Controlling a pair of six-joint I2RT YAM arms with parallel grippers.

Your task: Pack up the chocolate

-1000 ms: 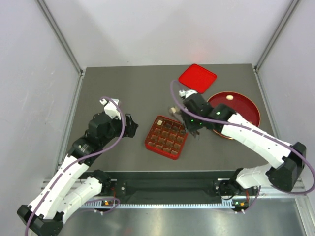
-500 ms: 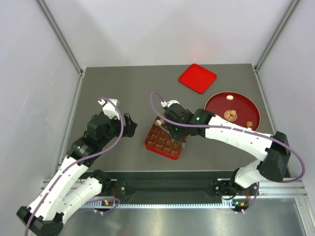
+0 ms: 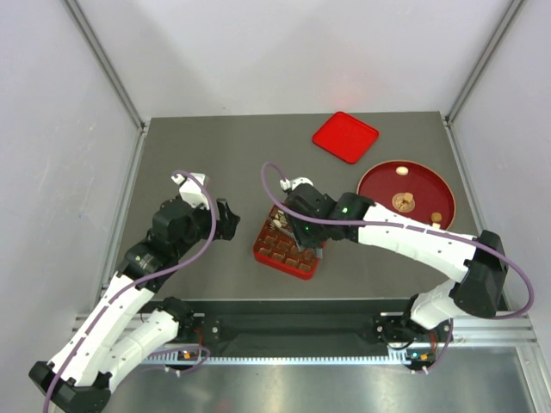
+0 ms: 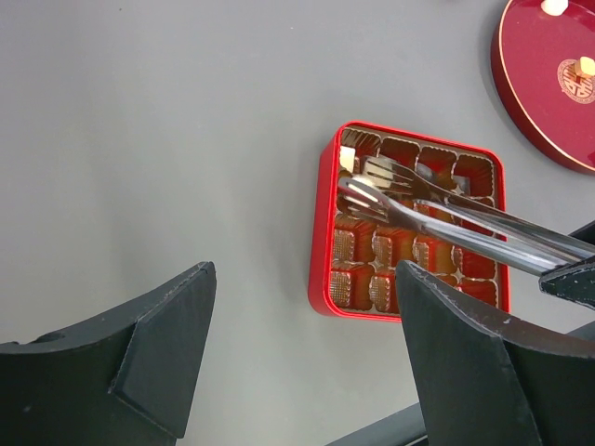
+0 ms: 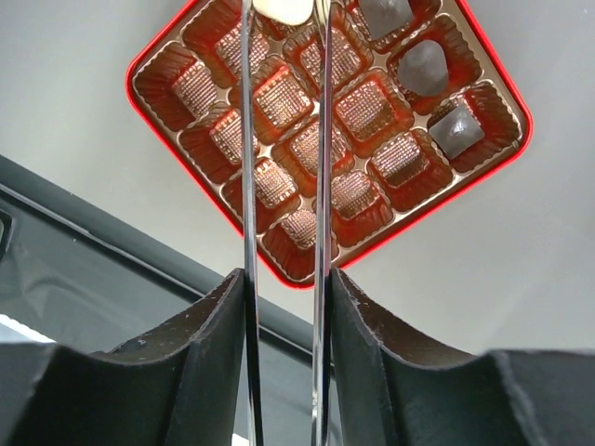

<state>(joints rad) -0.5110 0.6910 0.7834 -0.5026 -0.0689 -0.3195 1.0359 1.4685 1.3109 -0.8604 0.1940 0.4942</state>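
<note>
Counter [image 3: 207,163]: grey and flat. It carries a red square gridded tray [image 3: 258,249], which serves as the landmark for every place below.

Right end effector [image 5: 284,288]: clenched on a pair of slim silver metal tongs [image 5: 245,186]. It hangs over the tray's near-right part.

Left end effector [image 4: 305,279]: released, fingers spread wide and gripping nothing. It hovers just left of the tray.

Tongs, long axis: from the right end effector the two blades run diagonally across the tray. Their tips [image 4: 364,178] lie at the cell next to the corner cell farthest from the right arm.

Cream-white chocolate piece [image 4: 348,160]: lies at that cell, at the tong tips, straight ahead of the right end effector along the blade line. It shows between the blades in the right wrist view [image 5: 284,7]. Whether it is pinched or already seated in the cell cannot be told.

Dark chocolate pieces [image 5: 423,65]: three sit in cells along one tray edge. Most other cells show bare gold liner.

Loose chocolate pieces [image 3: 400,171]: a few lie on a dark red round plate [image 3: 370,176], right of the tray and further back.

Flat red square lid [image 3: 345,137]: behind the tray, well apart from it.

Nearer arm: the right, tool already in place.

Coming move, judged: part the blades over the cell next to the corner cell, then withdraw along their own axis so the neighbouring pieces are not disturbed.
</note>
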